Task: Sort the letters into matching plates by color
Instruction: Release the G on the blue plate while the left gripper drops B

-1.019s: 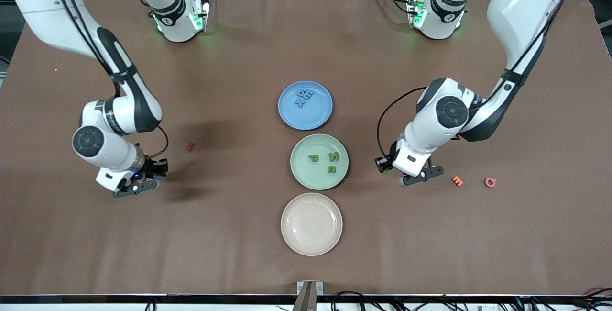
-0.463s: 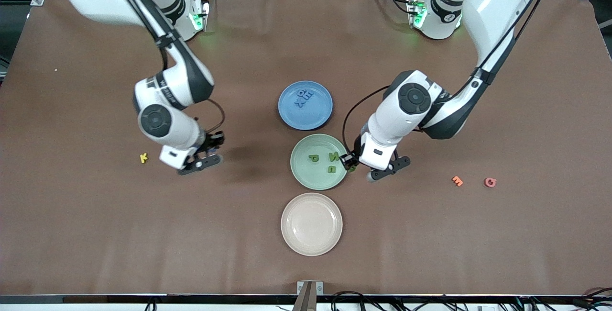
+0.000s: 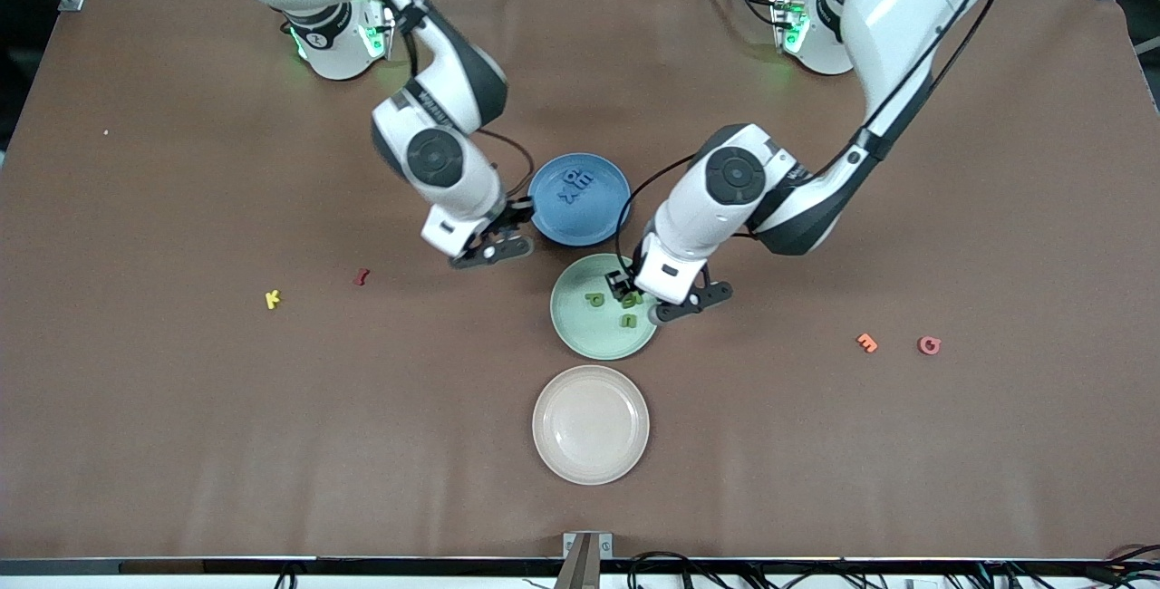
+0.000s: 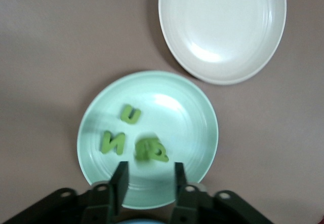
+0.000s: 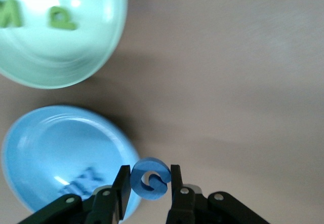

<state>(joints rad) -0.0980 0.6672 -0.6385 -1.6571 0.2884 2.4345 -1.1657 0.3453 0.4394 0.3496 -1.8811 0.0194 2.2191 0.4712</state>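
Right wrist view: blue letter point(image 5: 150, 178) pinched in right gripper point(image 5: 148, 183) jaws just beside blue plate point(image 5: 45, 148) rim, plate toward left arm's end; left gripper point(image 4: 149, 176) jaws parted, empty, over green plate point(image 4: 192, 127)

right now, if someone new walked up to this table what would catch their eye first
Three plates in a row mid-table: the blue plate farthest from the front camera, the green plate, then the bare cream plate nearest. The right gripper grips a blue letter beside the blue plate's rim. The left gripper hangs open over the green plate, a blurred green letter just below it.
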